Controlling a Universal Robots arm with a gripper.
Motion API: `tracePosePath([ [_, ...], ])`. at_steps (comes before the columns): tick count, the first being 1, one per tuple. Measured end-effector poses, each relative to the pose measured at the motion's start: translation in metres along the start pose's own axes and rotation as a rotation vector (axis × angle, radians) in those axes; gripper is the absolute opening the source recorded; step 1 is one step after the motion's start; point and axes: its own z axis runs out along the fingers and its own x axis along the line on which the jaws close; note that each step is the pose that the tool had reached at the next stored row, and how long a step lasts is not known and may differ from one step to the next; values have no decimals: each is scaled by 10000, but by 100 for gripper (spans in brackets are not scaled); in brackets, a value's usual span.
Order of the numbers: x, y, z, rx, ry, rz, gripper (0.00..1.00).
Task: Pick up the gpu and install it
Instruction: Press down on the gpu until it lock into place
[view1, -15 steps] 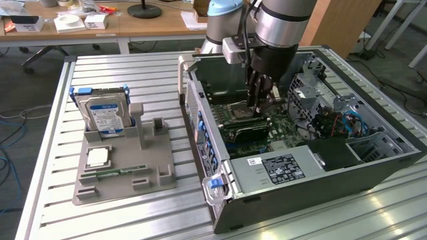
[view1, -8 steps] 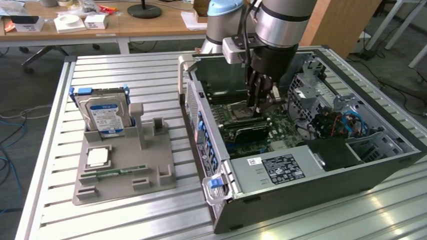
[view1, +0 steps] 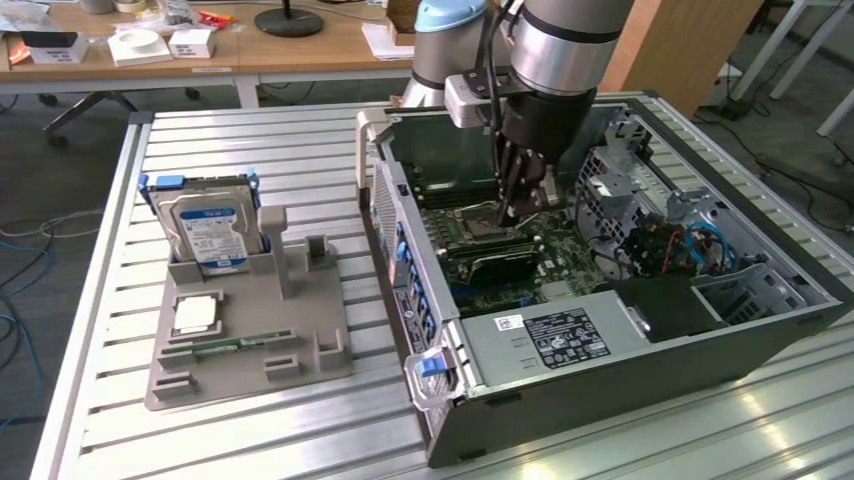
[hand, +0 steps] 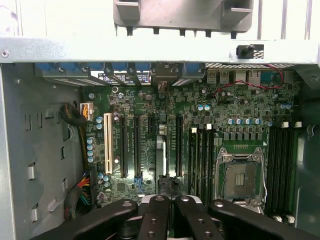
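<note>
The gpu (view1: 497, 262) is a slim dark card standing edge-on in a motherboard slot inside the open computer case (view1: 747, 330). In the wrist view the gpu (hand: 160, 150) runs as a thin strip straight ahead of my fingertips. My gripper (view1: 514, 212) reaches down into the case just above the board, between the processor socket (hand: 239, 175) and the card. In the wrist view the gripper (hand: 170, 200) has its black fingers (hand: 155, 215) drawn close together, with only a narrow dark gap. I cannot tell whether they touch the card.
A grey parts tray (view1: 320, 310) lies at the exterior view's left, holding a blue-labelled hard drive (view1: 207, 225), a processor chip (view1: 196, 315) and a green memory stick (view1: 240, 345). Inside the case sit the power supply (view1: 554, 335) and loose cables (view1: 667, 245). The case walls hem in the arm.
</note>
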Motion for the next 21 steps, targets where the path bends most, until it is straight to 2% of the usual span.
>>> tracePosePath([
  [1, 0, 0, 0, 0, 0, 0, 10],
  [15, 0, 0, 0, 0, 1, 0, 10],
  [21, 4, 3, 90, 0, 0, -1, 10],
])
